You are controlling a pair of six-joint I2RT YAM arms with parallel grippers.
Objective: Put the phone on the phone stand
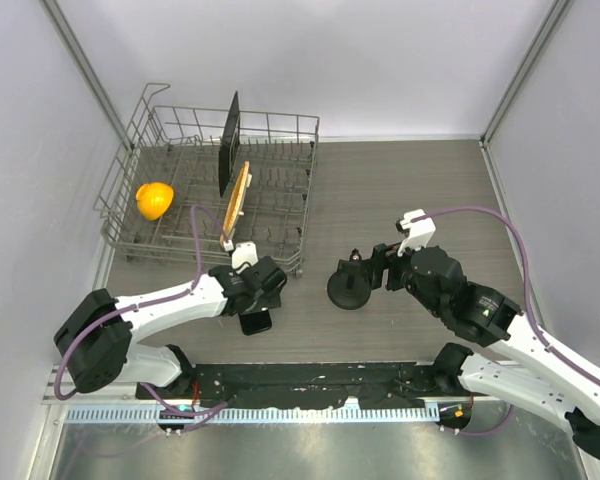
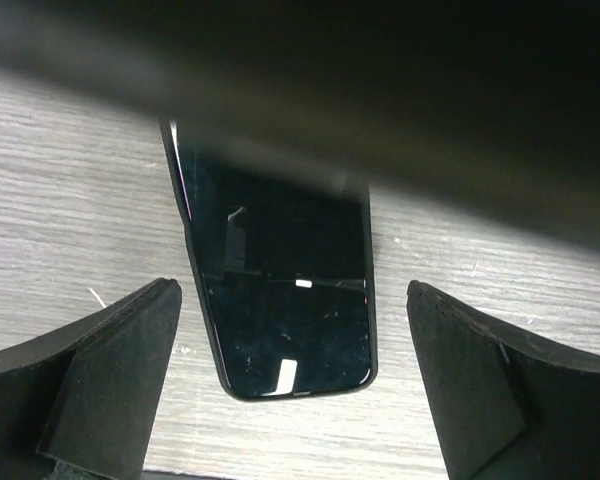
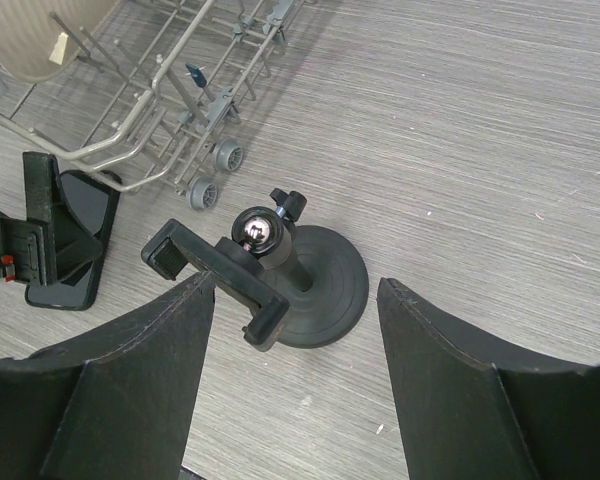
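Two grippers are spread wide, and neither has hold of anything. Taking the dish rack (image 1: 130,200) as the marker: the phone (image 1: 257,322) lies flat on the wooden table (image 1: 400,180), screen up, just in front of the rack's near right corner. The left gripper (image 2: 290,292) hangs right over it. In the left wrist view the glossy slab sits between the two fingers (image 2: 110,370) with bare table showing on either side, so the pads are apart from its edges.

To the right of that same rack corner, and near it, stands the phone stand (image 1: 350,290), upright on its round base. Its jointed arm is topped by a shiny ball, and a clamp bracket leans out toward the rack. The right gripper (image 3: 295,285) hovers beside the stand, on the side away from the rack. Its left finger looks very close to the bracket's end (whether they touch I cannot tell).

Inside the rack are a black square plate (image 1: 228,145) on edge, a tan plate (image 1: 237,205) and a yellow-orange object (image 1: 155,199).
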